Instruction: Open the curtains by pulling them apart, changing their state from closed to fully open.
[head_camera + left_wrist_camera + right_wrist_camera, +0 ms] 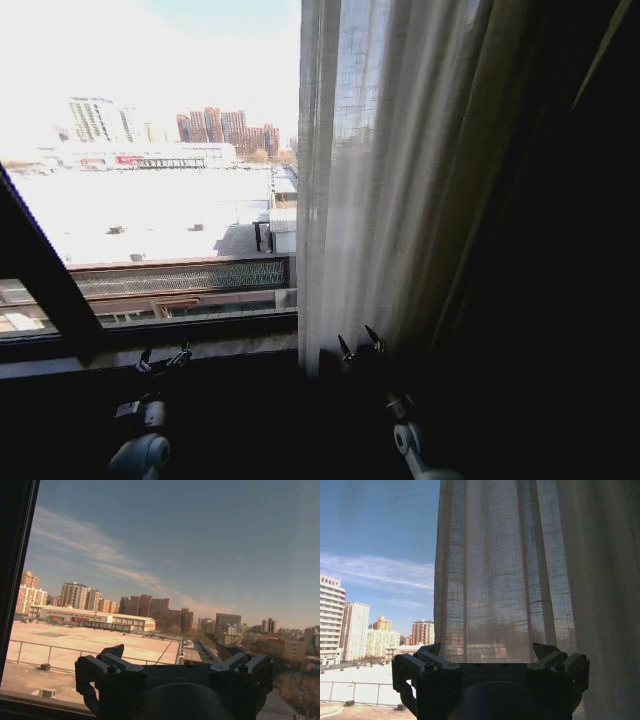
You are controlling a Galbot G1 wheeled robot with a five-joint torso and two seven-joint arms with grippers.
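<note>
One sheer white curtain (380, 180) hangs bunched in pleats right of the middle, its left edge against bare glass. My right gripper (360, 343) sits low at the curtain's bottom hem, open. In the right wrist view the curtain (500, 570) hangs just beyond the right gripper (487, 650), with nothing clamped between the spread fingers. My left gripper (165, 357) is low at the window sill, left of the curtain and apart from it. The left gripper (171, 652) is open and faces uncovered glass with city roofs outside.
A dark heavy drape (560, 250) covers the right side beyond the sheer panel. A black window frame bar (40, 270) slants across the lower left, and the frame (15, 555) borders the glass. The sill (220, 345) runs under the glass.
</note>
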